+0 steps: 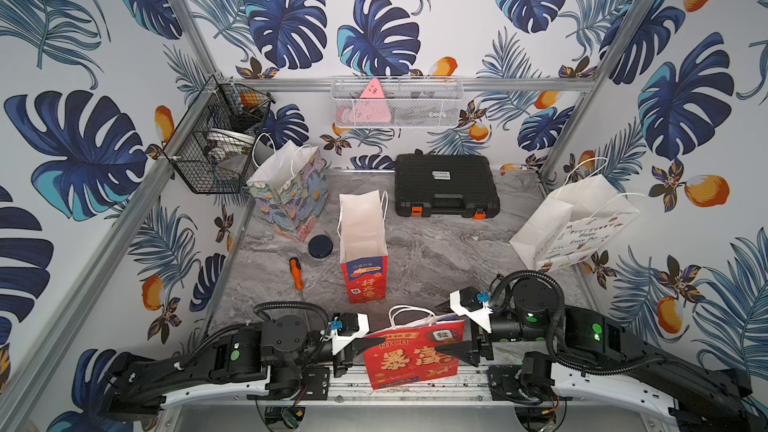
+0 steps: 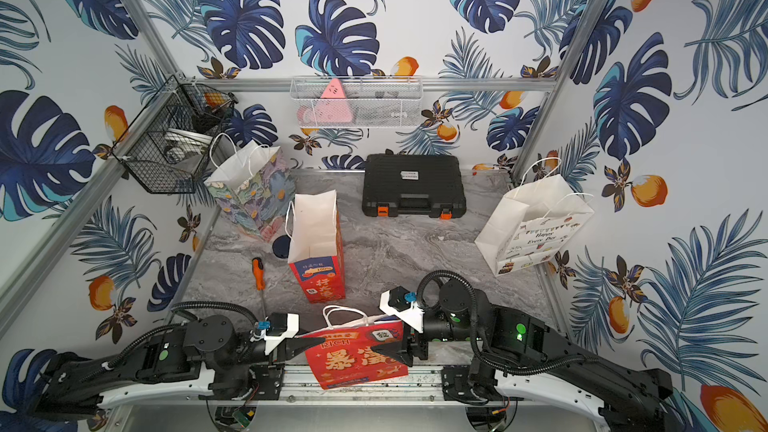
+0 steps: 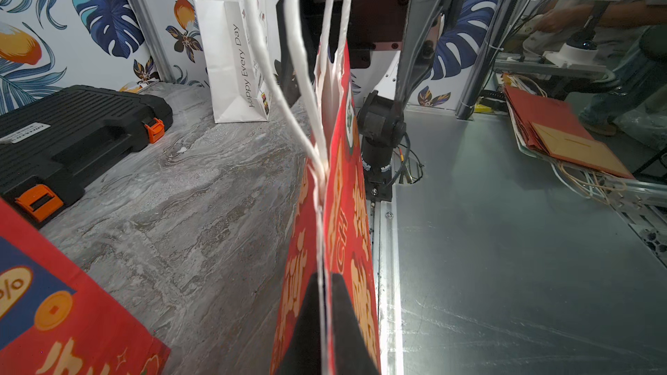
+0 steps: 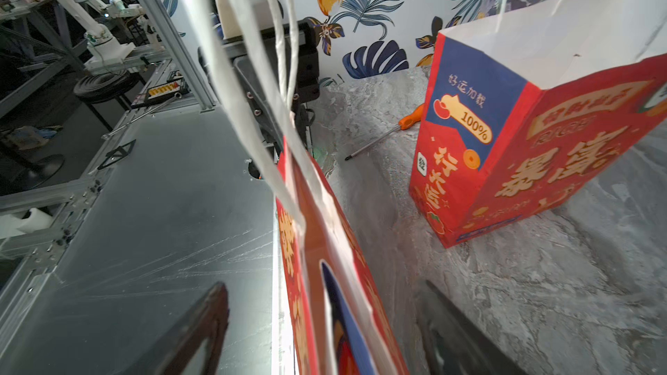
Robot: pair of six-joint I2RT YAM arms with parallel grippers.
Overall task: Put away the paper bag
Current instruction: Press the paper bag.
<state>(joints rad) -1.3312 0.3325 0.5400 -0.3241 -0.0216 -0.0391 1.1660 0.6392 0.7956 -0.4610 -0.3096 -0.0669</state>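
Observation:
A flattened red paper bag (image 1: 411,357) with white cord handles stands on edge at the table's front rail, in both top views (image 2: 357,361). My left gripper (image 1: 374,340) is shut on its left side; in the left wrist view both black fingers (image 3: 306,322) pinch the folded paper bag (image 3: 346,211). My right gripper (image 1: 438,328) is open at the bag's right side. In the right wrist view the paper bag (image 4: 325,247) runs between the right gripper's (image 4: 325,319) wide-apart jaws without touching either finger.
An open red bag (image 1: 363,251) stands mid-table, a floral bag (image 1: 291,193) at the back left, a white bag (image 1: 577,222) at the right. A black tool case (image 1: 444,184), a screwdriver (image 1: 296,274) and a dark disc (image 1: 320,246) lie on the table. Wire baskets (image 1: 220,139) (image 1: 397,101) hang on the walls.

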